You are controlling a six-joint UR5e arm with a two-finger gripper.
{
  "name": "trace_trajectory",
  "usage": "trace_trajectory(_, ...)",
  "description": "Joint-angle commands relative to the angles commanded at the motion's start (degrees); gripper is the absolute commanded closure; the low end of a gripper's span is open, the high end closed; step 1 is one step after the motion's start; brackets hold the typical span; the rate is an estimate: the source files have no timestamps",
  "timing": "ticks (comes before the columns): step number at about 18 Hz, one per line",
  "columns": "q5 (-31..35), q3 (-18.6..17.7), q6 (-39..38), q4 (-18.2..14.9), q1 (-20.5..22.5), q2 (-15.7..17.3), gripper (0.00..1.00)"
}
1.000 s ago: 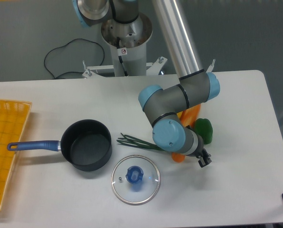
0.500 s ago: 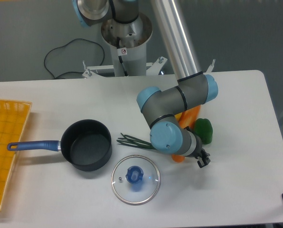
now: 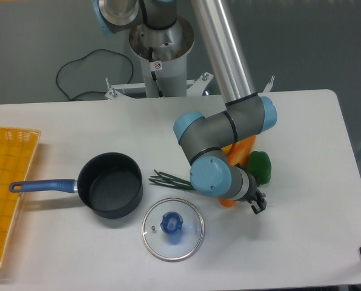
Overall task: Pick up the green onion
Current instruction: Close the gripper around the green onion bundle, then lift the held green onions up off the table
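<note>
Risk, nearest first. End effector (image 3: pixel 258 204) low over the table (image 3: pixel 301 242), small and dark, mostly masked by the blue wrist joint; cannot tell whether the fingers stand apart or together. Nothing seen held. Carrot (image 3: pixel 231 200) just beside the end effector, on the pot side of it, partly under the wrist. Bell pepper (image 3: pixel 260 165) close behind the end effector, toward the robot base. Likely fault: a closing or descending move from this spot catching the carrot or nudging the pepper instead of the target, both lying nearer than the exposed stalks. Second fault: the wrist housing itself covering one end of the target, so any descent judged from this view made half blind; pressing or dragging the stalks under the joint a real possibility.

Green onion (image 3: pixel 173 181) flat on the table, leaf tips splayed toward the pot (image 3: pixel 111 183), other end running under the wrist and out of sight. Visible part well to the pot side of the end effector, beyond the carrot; not between the fingers, not touched by them so far as shown. Thin, low stalks likely to slip a shallow pinch. Glass lid (image 3: pixel 172 229) lying on the near side of the leaf tips, a further obstacle to a sweeping approach.
</note>
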Motion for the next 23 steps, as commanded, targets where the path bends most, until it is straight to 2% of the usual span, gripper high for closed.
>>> trace_trajectory(2, 0.00, 0.00, 0.00, 0.00, 0.00, 0.00, 0.91)
trace_trajectory(5, 0.00, 0.00, 0.00, 0.00, 0.00, 0.17, 0.97)
trace_trajectory(13, -0.26, -0.26, 1.14, -0.26, 0.18, 1.84, 0.98)
trace_trajectory(23, -2.20, -3.60, 4.39, -1.05, 0.70, 8.43, 0.98)
